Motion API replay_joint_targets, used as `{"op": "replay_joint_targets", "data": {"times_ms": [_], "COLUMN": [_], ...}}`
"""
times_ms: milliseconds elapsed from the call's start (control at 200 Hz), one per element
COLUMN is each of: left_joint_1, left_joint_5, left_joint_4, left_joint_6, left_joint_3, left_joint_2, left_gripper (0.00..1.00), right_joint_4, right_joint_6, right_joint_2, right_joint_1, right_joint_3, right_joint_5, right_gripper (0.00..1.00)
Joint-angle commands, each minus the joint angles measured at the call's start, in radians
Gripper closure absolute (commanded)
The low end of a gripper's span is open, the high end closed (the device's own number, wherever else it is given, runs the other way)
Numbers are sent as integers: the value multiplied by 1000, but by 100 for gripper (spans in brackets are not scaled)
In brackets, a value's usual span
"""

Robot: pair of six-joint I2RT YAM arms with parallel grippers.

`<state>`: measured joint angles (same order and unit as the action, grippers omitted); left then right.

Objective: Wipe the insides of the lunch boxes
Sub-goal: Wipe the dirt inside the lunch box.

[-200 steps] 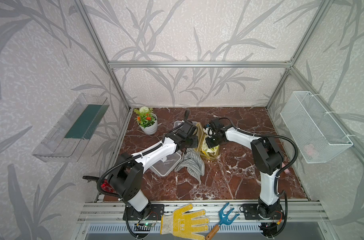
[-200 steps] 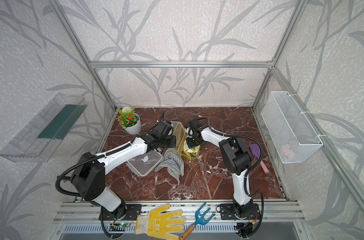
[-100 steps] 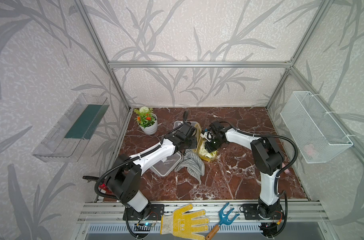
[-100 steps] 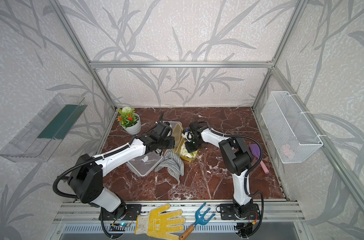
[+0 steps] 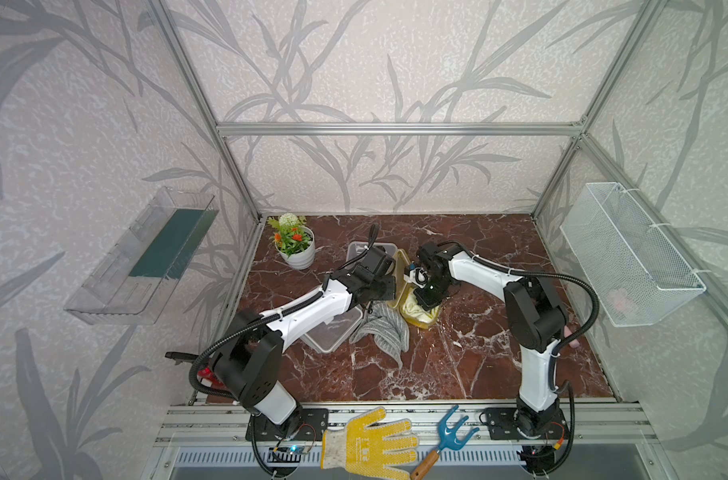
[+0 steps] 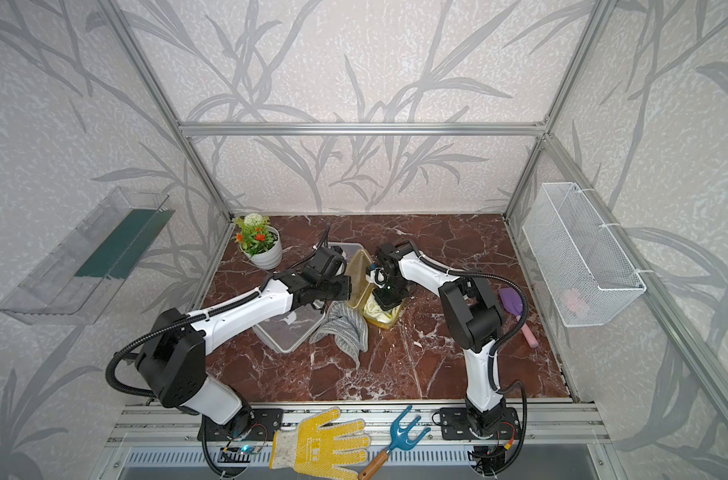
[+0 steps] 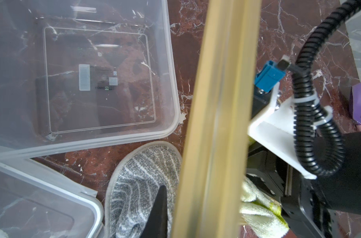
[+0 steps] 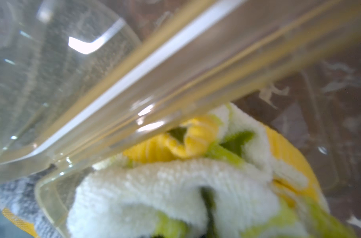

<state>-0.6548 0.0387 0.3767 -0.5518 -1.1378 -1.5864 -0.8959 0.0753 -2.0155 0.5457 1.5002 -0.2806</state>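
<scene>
We see the yellow box (image 5: 431,322) lying lengthwise toward the table's (image 5: 478,353) back edge; our left gripper (image 5: 393,289) clamps its upright lid (image 5: 403,270); our right gripper (image 5: 426,301) clamps a cloth (image 5: 414,309) inside.

My left arm (image 5: 308,309) reaches forward and inward, held low, wrist angled downward. The left gripper (image 5: 389,286) has its jaws drawn nearly together; one dark finger (image 7: 160,208) shows in the wrist view. My right arm (image 5: 478,270) arcs inward, wrist bent down. The right gripper (image 5: 428,300) points downward, jaws nearly closed, though hidden from above.
</scene>
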Motion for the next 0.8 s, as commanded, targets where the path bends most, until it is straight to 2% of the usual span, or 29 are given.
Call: {"op": "replay_joint_targets", "data": {"times_ms": [0, 200, 370, 640, 795], "left_joint_1": [-1, -1, -1, 0, -1], "left_joint_5": [-11, 23, 109, 185, 185], "left_joint_4": [-22, -24, -28, -44, -63], "left_joint_6": [4, 7, 5, -3, -13], "left_joint_3": [3, 0, -21, -17, -11], "left_joint_2": [45, 42, 27, 8, -9], "left_gripper": [93, 93, 93, 93, 93], "right_joint_4": [-142, -122, -43, 250, 347], "right_joint_6": [37, 17, -28, -32, -67], "right_joint_2": [-5, -69, -131, -72, -43], "right_joint_1": [3, 2, 2, 1, -19], "right_joint_3": [50, 103, 135, 47, 27], "right_joint_5": [238, 492, 587, 503, 312], "right_gripper": [97, 97, 96, 97, 96]}}
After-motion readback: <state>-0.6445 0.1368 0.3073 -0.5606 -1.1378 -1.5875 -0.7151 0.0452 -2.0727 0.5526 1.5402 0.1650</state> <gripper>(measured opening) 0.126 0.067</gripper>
